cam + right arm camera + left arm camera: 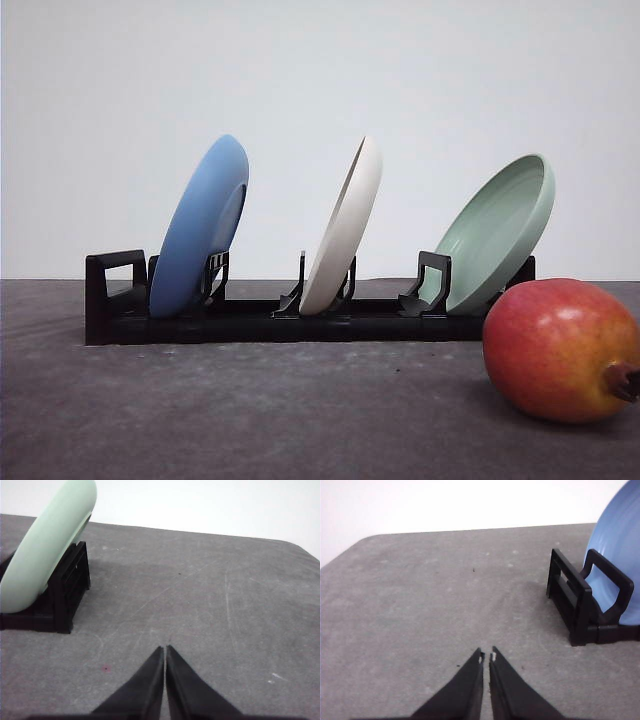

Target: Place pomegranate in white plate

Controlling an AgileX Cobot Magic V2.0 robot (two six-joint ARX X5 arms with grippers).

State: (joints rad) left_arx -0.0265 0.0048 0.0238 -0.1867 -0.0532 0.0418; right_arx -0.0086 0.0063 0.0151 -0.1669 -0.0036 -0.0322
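Your pomegranate lies on the grey table at about four o'clock in the front view, in front of the right end of the black dish rack and nearer the camera than it, well apart from the white plate. That plate stands on edge in the rack's middle slot, tilted, with the blue plate at its nine o'clock and the pale green plate at its three o'clock.

Expect the fruit to be fairly heavy for its size, stiff-skinned and smooth, so it will likely roll or slide out of a light pinch. Take it across its widest belly, fingers on opposite flanks, and keep off the dark crown tip, which points toward three o'clock and would probably give a poor seat. Its rind should bear a firm squeeze.

The plate is the harder part: it looks light and leans in its slot, so a round fruit will not rest in it as it stands.

Your left gripper is nearly clenched, tips a sliver apart, holding nothing, above bare table near the rack's end. Your right gripper is clenched tight, also holding nothing.
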